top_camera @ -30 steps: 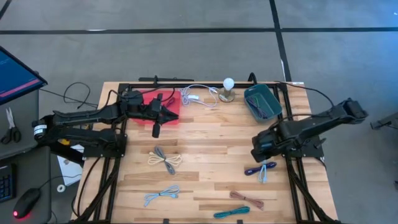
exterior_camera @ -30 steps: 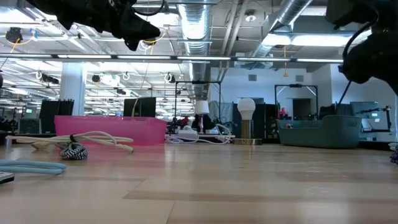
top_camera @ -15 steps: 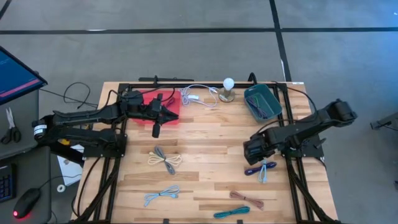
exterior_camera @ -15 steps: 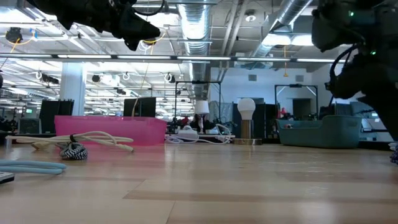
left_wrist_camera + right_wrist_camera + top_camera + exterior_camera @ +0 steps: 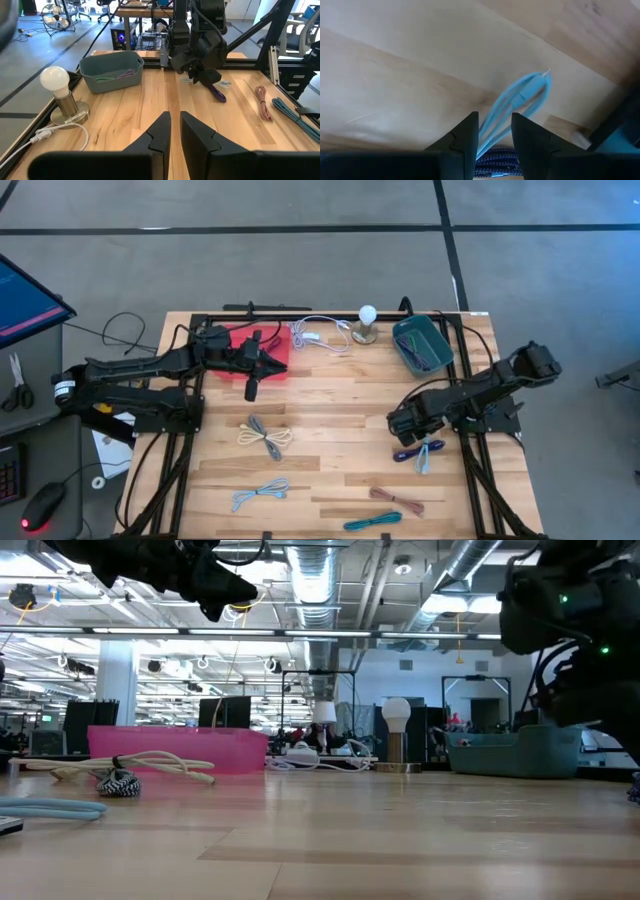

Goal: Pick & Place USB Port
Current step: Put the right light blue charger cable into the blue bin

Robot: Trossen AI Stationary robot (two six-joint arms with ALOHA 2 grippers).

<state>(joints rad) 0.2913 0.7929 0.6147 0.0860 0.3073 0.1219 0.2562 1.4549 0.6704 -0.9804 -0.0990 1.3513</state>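
A dark blue USB cable bundle (image 5: 410, 451) and a light blue one (image 5: 427, 454) lie crossed on the wooden table, near its right edge. My right gripper (image 5: 401, 428) hangs just above them, pointing down and open. In its wrist view its fingers (image 5: 465, 137) frame the light blue loop (image 5: 520, 97), with the dark blue braid (image 5: 495, 167) beneath. I cannot tell whether it touches them. My left gripper (image 5: 283, 363) waits level above the pink bin (image 5: 240, 340), its fingertips (image 5: 174, 127) a narrow gap apart, holding nothing.
A teal bin (image 5: 422, 345) holding cables stands at the far right, with a bulb lamp (image 5: 367, 323) and a white cord (image 5: 320, 335) beside it. More bundles lie on the table: cream-grey (image 5: 263, 437), pale blue (image 5: 260, 492), brown (image 5: 397, 500) and teal (image 5: 372, 522).
My right gripper has come down toward the table and shifted toward its left edge, tipping to point more steeply down over the blue cables. Its fingers have kept the same gap.
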